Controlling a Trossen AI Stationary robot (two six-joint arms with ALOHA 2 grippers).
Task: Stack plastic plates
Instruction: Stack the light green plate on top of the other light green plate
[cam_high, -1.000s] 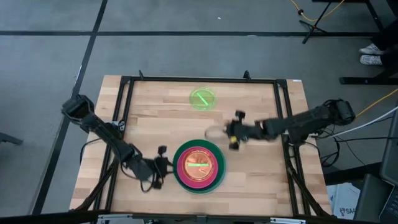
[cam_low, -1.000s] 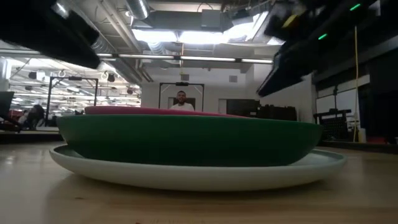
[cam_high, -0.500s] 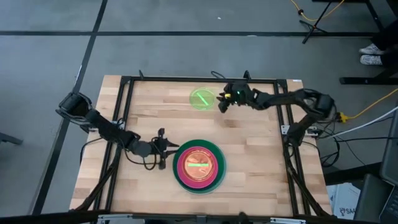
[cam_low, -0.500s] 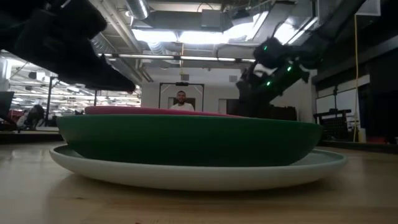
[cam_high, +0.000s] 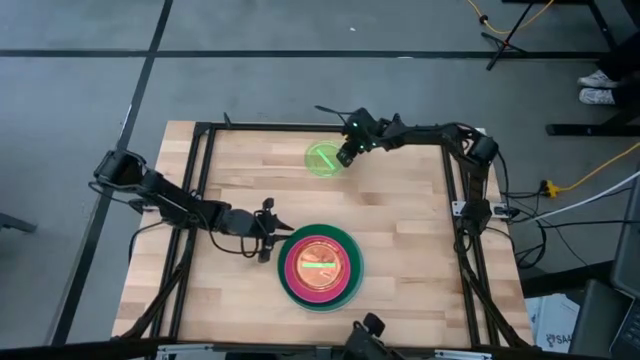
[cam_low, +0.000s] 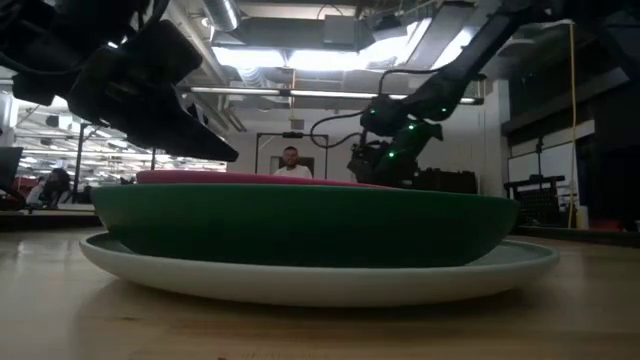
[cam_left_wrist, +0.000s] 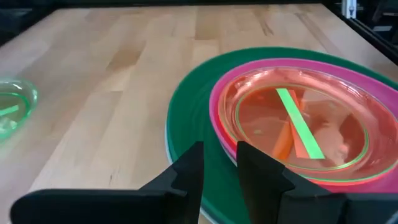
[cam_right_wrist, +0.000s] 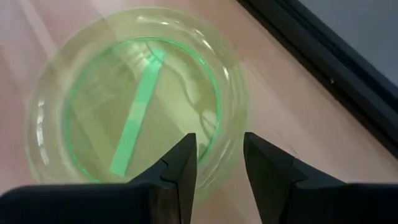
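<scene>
A stack of plates (cam_high: 320, 267) sits toward the table's near edge: a pale large plate at the bottom (cam_low: 300, 280), a dark-green one on it, then magenta, with translucent red-orange and lime plates on top (cam_left_wrist: 292, 124). One translucent lime-green plate (cam_high: 322, 160) lies alone near the far edge. My left gripper (cam_high: 268, 243) hovers at the stack's left rim, open by a narrow gap (cam_left_wrist: 219, 165), touching nothing. My right gripper (cam_high: 346, 155) is open at the lone plate's right rim (cam_right_wrist: 219, 165), one finger on either side of it. My right gripper's fingers (cam_right_wrist: 180, 165) come slanting down from the table's right side and stand on either side of the lone lime plate's right rim (cam_right_wrist: 217, 177). The plate lies flat on the table. I cannot tell whether the fingers touch the rim.
A black metal frame (cam_high: 200, 180) runs along the table's left, far and right sides. Bare wood lies between the lone plate and the stack (cam_high: 400, 200). A person (cam_low: 291, 165) sits far off in the room behind the table.
My right gripper has swung from beside the stack's far right rim toward the table's far edge and come down at the lone lime plate's right rim. My left gripper has moved a little toward the far edge and the right, up to the stack's left rim.
</scene>
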